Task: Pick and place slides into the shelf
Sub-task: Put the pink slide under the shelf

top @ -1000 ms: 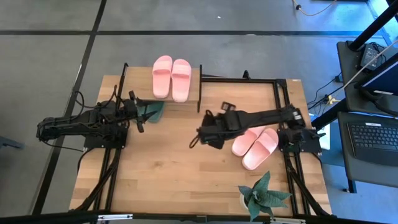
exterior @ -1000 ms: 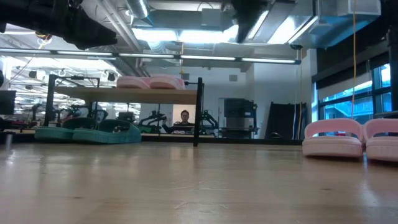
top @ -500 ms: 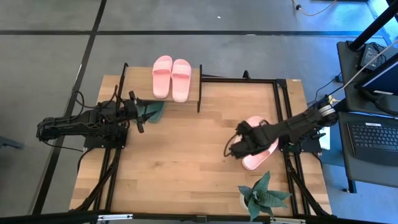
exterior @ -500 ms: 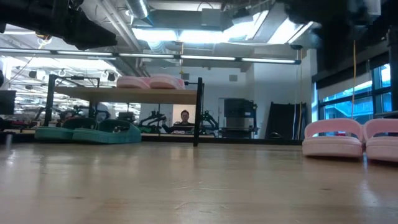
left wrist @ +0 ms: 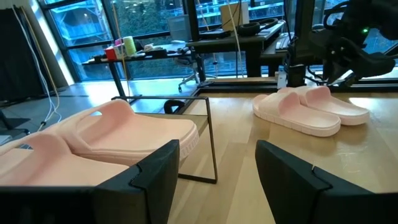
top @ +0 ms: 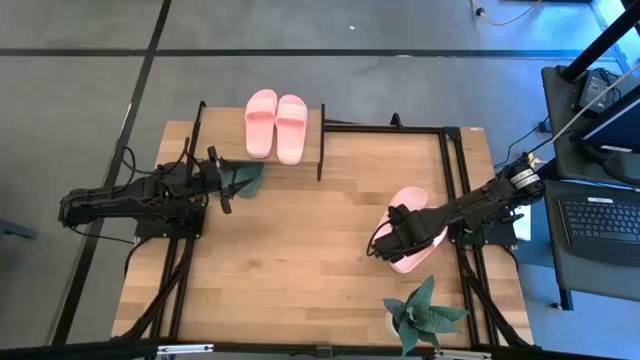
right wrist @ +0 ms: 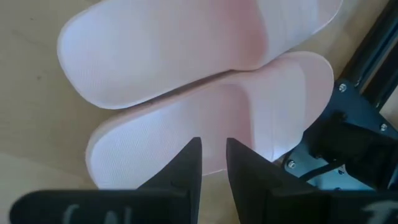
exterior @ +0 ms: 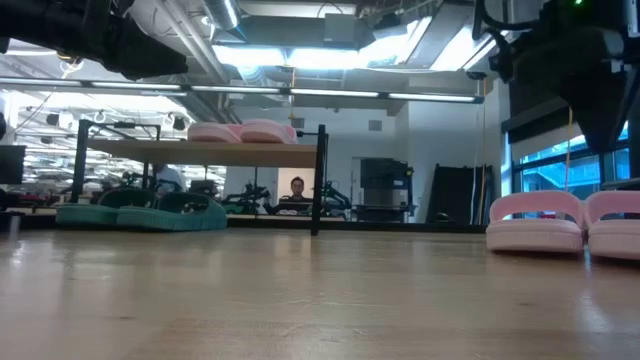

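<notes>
Over the loose pink slides (top: 412, 238) on the counter (top: 300, 260) I see my right gripper (top: 383, 249), fingers nearly together, has swung in from mid-counter, while the left gripper (top: 228, 183), fingers apart, stays beside the shelf (top: 318, 150).

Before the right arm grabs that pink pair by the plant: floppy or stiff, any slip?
The pink slides look thick and moulded, so probably foam-like: light, with some give under the jaws. Their matte, finely textured footbeds suggest little slipping. They lie flat and touching side by side, so they should not roll, though lifting one may nudge its twin.
</notes>
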You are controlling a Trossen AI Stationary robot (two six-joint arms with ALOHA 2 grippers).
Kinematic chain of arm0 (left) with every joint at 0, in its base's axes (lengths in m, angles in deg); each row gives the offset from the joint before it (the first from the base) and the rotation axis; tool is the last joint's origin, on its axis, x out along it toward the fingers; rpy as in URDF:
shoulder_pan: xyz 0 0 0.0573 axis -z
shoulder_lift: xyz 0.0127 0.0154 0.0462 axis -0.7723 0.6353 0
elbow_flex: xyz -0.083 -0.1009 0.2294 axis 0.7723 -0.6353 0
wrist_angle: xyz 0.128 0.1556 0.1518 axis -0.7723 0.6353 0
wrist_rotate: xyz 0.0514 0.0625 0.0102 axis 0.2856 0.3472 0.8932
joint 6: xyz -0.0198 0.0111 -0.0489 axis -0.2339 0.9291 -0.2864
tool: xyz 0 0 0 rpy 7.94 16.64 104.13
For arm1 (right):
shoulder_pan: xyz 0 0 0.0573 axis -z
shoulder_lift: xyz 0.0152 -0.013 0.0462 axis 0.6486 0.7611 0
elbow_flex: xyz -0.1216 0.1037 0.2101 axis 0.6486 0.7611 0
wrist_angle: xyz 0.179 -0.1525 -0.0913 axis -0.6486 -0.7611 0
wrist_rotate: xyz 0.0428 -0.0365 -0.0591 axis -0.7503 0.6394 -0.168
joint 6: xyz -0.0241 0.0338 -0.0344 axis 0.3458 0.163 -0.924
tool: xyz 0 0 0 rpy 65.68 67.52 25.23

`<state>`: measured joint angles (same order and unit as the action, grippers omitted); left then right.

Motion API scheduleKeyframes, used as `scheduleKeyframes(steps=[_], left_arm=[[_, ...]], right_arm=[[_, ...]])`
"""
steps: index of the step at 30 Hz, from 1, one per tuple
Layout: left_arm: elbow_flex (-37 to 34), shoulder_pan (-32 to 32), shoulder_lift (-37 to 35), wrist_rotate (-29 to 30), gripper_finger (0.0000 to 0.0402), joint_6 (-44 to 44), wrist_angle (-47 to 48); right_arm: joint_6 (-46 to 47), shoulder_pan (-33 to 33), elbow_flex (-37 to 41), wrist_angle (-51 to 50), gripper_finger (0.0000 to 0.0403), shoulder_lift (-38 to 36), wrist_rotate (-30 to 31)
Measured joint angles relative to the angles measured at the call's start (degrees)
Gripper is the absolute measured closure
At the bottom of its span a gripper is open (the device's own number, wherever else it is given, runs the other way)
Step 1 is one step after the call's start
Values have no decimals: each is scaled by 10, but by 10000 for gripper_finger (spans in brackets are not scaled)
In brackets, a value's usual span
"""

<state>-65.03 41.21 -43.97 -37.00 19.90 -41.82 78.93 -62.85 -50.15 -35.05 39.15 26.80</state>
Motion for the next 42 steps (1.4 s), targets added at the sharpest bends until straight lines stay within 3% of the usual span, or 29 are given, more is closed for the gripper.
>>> scheduleKeyframes(steps=[8,13,21,33,42], left_arm=[[0,0,0,0,198,1,0],[0,0,0,0,198,1,0],[0,0,0,0,198,0,1],[-1,0,1,0,198,-1,3],[-1,0,1,0,198,-2,3]], right_arm=[[-1,0,0,-6,316,0,-5],[-1,0,0,-6,261,0,-3],[-64,4,5,3,203,11,81],[-108,66,123,84,221,33,96],[-109,113,160,116,247,33,120]])
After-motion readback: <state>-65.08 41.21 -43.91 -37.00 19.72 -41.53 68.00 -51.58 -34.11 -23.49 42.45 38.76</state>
